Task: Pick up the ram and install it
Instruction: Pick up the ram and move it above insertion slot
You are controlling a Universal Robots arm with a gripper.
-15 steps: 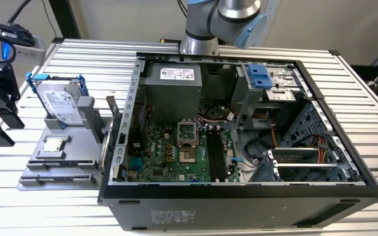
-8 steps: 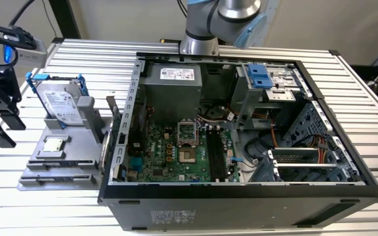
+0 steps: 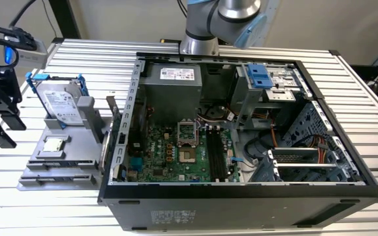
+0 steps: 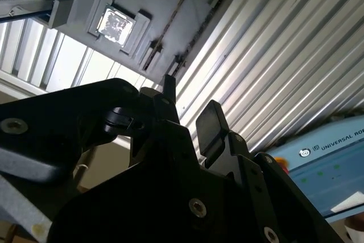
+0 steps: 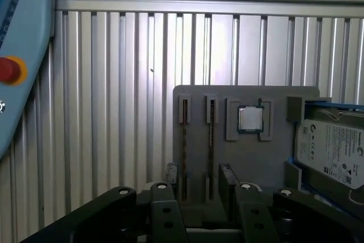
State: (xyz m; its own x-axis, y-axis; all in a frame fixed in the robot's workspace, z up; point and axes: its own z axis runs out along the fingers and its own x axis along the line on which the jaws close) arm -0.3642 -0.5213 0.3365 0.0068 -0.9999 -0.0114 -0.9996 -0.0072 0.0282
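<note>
The slatted table (image 3: pixel 360 88) carries the open case (image 3: pixel 241 196), which takes up the middle and the exterior view's right. Inside it, long black sockets (image 3: pixel 216 153) lie on the board (image 3: pixel 169 157), just to the right of the bare processor seat. Left of the case sits a grey tray (image 3: pixel 77 157), touching its wall or nearly so. The hard drive (image 3: pixel 61 105) is on the tray's far end and a square processor (image 3: pixel 53 144) is in a pocket nearer the middle.

The gripper (image 3: pixel 8 132) hangs at the exterior view's far left, off the tray's left edge and above the table. In both wrist views its fingers (image 5: pixel 227 177) stand open with a clear gap, and nothing is held between them.

The ram (image 5: pixel 211 140) appears in the first wrist view as a thin dark strip standing on edge in a tray slot beside the processor. A second slot just beside it holds a similar strip. Both fall within the gap between the fingers as that camera sees them, and I cannot tell which one is targeted.

The step in hand looks like the approach for the pick. To do it well, centre the gap on one strip only, keeping the pads parallel to its flat faces. Come straight down along the slot and grip near the stick's middle, so it lifts without tilting or dragging its neighbour.
</note>
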